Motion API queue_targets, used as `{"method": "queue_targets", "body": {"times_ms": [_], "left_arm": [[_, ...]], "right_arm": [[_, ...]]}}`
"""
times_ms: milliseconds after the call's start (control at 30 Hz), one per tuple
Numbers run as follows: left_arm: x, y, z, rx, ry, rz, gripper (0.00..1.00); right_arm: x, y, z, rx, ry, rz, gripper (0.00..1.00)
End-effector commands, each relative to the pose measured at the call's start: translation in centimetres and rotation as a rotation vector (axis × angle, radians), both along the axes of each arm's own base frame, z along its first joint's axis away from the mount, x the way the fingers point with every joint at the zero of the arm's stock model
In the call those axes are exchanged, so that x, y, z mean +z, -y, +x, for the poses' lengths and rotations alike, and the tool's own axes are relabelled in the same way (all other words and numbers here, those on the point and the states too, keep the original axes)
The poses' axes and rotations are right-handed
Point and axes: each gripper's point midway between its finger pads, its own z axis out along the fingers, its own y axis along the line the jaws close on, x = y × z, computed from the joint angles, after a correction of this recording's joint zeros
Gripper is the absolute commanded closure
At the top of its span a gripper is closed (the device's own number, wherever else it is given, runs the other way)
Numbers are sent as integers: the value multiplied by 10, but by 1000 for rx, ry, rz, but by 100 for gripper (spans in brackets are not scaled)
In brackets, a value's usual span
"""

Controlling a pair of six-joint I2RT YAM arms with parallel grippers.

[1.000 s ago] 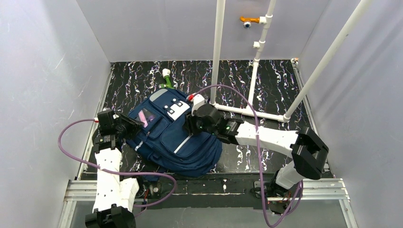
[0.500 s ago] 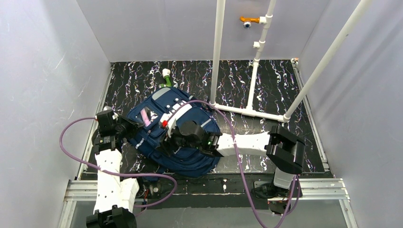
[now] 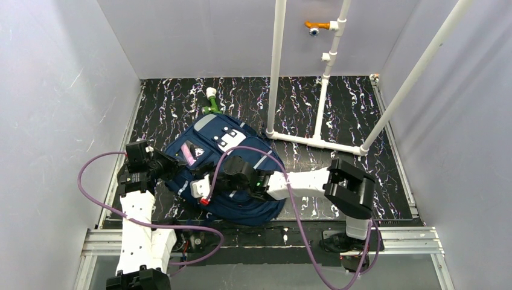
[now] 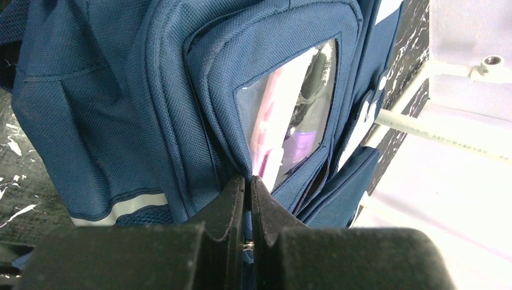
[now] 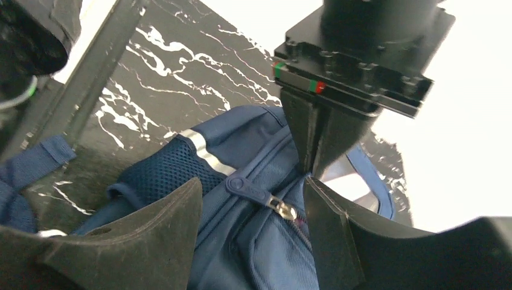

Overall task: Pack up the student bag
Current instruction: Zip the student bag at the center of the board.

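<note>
The left gripper (image 4: pixel 249 184) was clamped shut on the student bag (image 3: pixel 241 208) by its pocket edge (image 4: pixel 235 160); the right gripper (image 5: pixel 250 187), jaws apart, straddled the zipper pull (image 5: pixel 261 194)

Enclosure: plain pale grey panels form the left wall (image 3: pixel 54 90), back wall (image 3: pixel 211 36) and right wall (image 3: pixel 465 133). The table top (image 3: pixel 350 109) is glossy black, marbled with white and purple streaks. A white pipe frame (image 3: pixel 276 66) stands on its far right part, one member leaning diagonally. An orange fitting (image 3: pixel 313 25) projects from a high pipe joint. An aluminium rail (image 3: pixel 290 237) runs along the near edge. Lighting is bright and even.
</note>
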Motion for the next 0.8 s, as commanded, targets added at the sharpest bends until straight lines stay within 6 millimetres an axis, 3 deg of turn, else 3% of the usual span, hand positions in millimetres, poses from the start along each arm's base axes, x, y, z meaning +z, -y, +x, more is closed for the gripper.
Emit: {"method": "queue_targets", "body": {"times_ms": [0, 200, 333, 467, 633, 767], "left_arm": [[16, 25, -16, -92, -20, -69, 100], [17, 21, -17, -93, -30, -21, 100], [15, 24, -17, -97, -33, -33, 100], [13, 22, -18, -96, -34, -25, 100], [13, 21, -17, -95, -34, -16, 100], [14, 21, -17, -96, -31, -14, 100]], "right_arm": [[7, -18, -7, 99, 255, 6, 31], [-9, -24, 5, 42, 402, -81, 33], [-2, -25, 30, -120, 459, -51, 38], [3, -18, 42, -210, 499, -45, 47], [0, -8, 41, -187, 518, -119, 43], [-20, -5, 46, -168, 542, -203, 41]]}}
